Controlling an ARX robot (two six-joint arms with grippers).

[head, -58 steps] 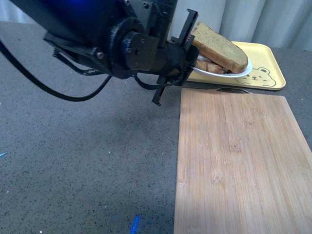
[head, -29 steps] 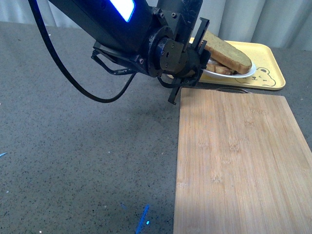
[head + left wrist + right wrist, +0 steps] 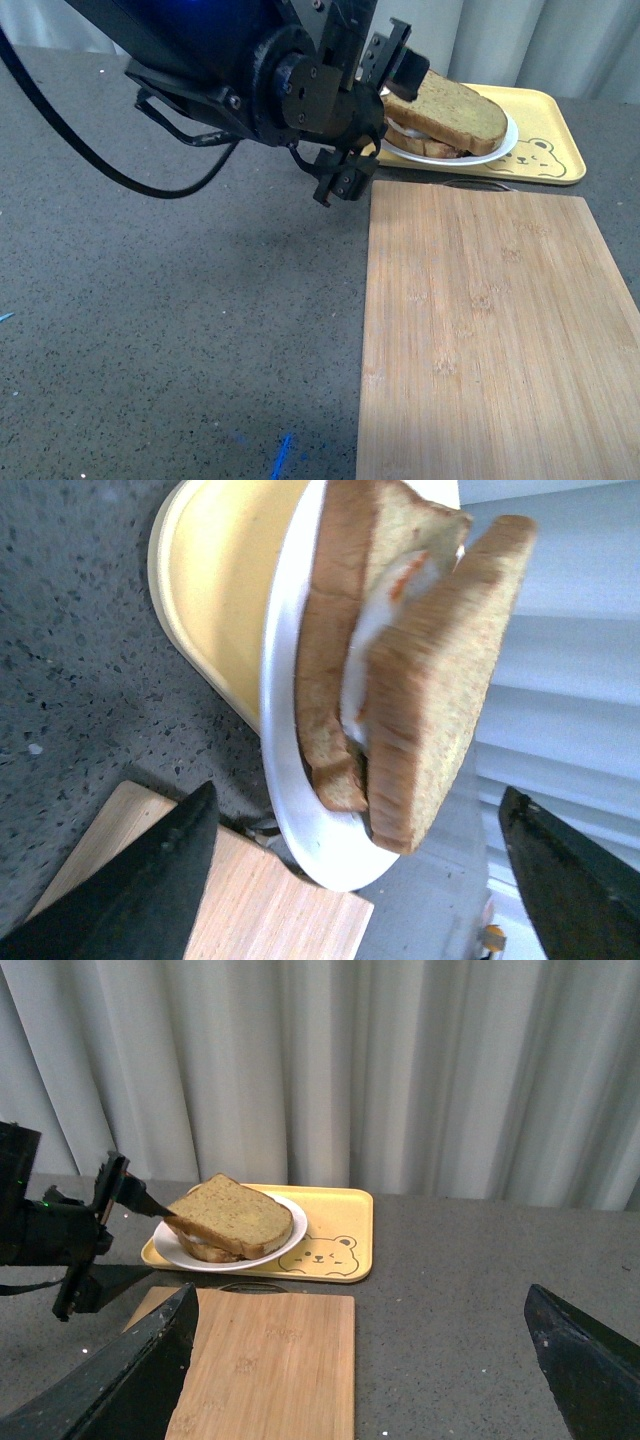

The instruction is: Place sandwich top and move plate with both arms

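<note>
Currently your left pincer (image 3: 372,110) sits at the near-left edge of the round white shallow plate (image 3: 500,145), jaws spread apart, one finger above and one below the plate's level; whether either finger touches the plate or bread cannot be told from the front view. In the left wrist view both black fingers (image 3: 150,880) stand wide apart with the sandwich between and beyond them, not clamped on anything.

The tan-brown speckled bread slice with darker crust, the sandwich top (image 3: 450,108), lies just beyond the left pincer, resting on the egg-bearing lower slice (image 3: 335,680). It sits askew: white egg shows between the two slices, and the top overhangs the lower slice on one side.

The plate rests on the rectangular yellow tray with a bear drawing (image 3: 545,150), beyond the left pincer. A light bamboo cutting board (image 3: 490,340) lies on the dark speckled grey bench (image 3: 180,320), its far edge just short of the tray.

Your right pincer (image 3: 360,1380) is well back from the tray, and its two fingers frame the right wrist view wide apart, holding nothing. From there, the plate (image 3: 180,1252) and sandwich top (image 3: 235,1215) show with the left pincer (image 3: 110,1230) beside them.
</note>
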